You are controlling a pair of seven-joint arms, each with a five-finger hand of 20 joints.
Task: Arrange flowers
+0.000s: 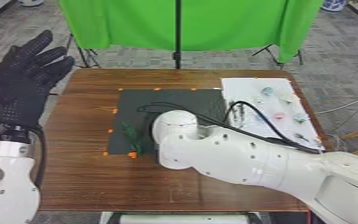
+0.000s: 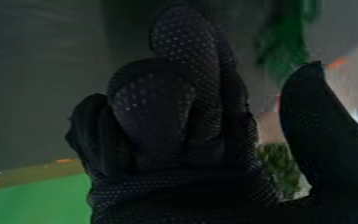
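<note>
My left hand (image 1: 24, 75) is raised beyond the table's left edge with its fingers extended. The right hand (image 1: 150, 122) is over the dark mat, mostly hidden behind its white wrist. Just left of it a green leafy stem (image 1: 131, 135) lies on the mat. In the right wrist view the right hand (image 2: 171, 130) has loosely bent fingers and the thumb held apart. Foliage (image 2: 286, 45) appears beyond the fingertips, and more greenery (image 2: 280, 167) is visible through the gap beside the thumb; whether they touch the glove is unclear. A blue flower (image 1: 267, 91) and a pink flower (image 1: 279, 115) lie at the right.
The dark mat (image 1: 127, 105) has orange marks along its edges. Beside it, a white sheet (image 1: 238, 85) bears several small pale flowers. The right forearm (image 1: 246, 159) and a black cable cross the right half of the brown table (image 1: 78, 185). Behind stands a green cloth (image 1: 127, 25).
</note>
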